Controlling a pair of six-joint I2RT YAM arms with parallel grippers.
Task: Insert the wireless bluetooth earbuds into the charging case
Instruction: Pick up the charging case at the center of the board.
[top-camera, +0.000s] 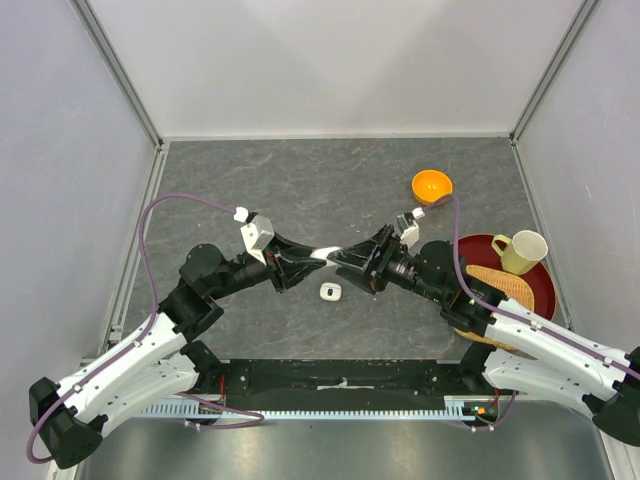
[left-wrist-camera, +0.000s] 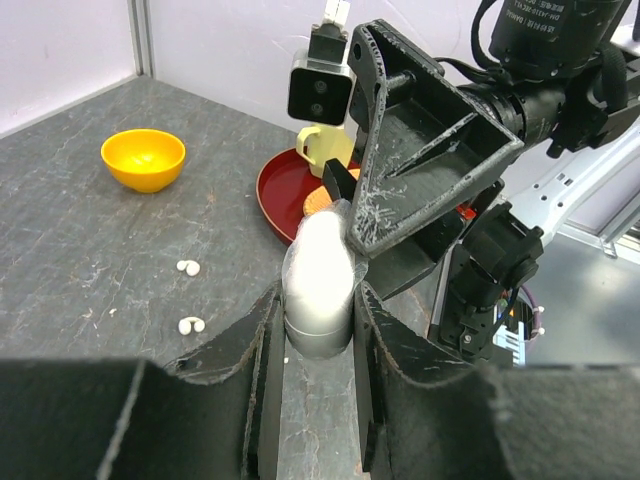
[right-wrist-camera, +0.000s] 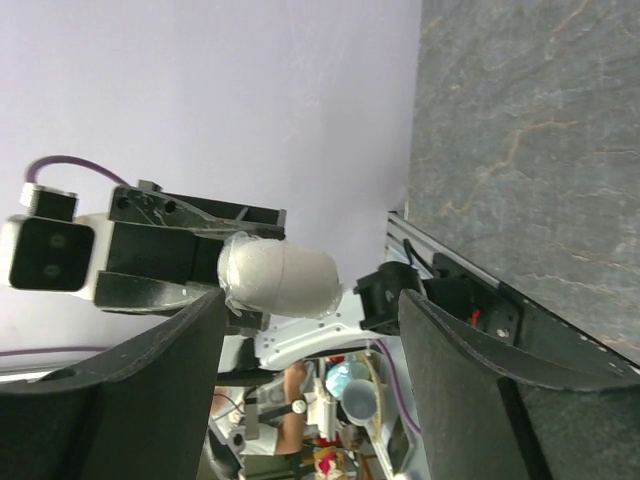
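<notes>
Left gripper (left-wrist-camera: 318, 300) is clamping the shut charging case (left-wrist-camera: 318, 260) over mid-counter, right gripper (right-wrist-camera: 312, 300) is standing jaws-apart at its lid, earbuds (left-wrist-camera: 188, 267) are lying loose near the middle of the counter, none seated yet.

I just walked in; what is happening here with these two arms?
The left end effector holds a white charging case lifted off the table. The right end effector is open around its free end. Two earbuds lie on the table, not yet inserted. A second case lies nearby.
</notes>
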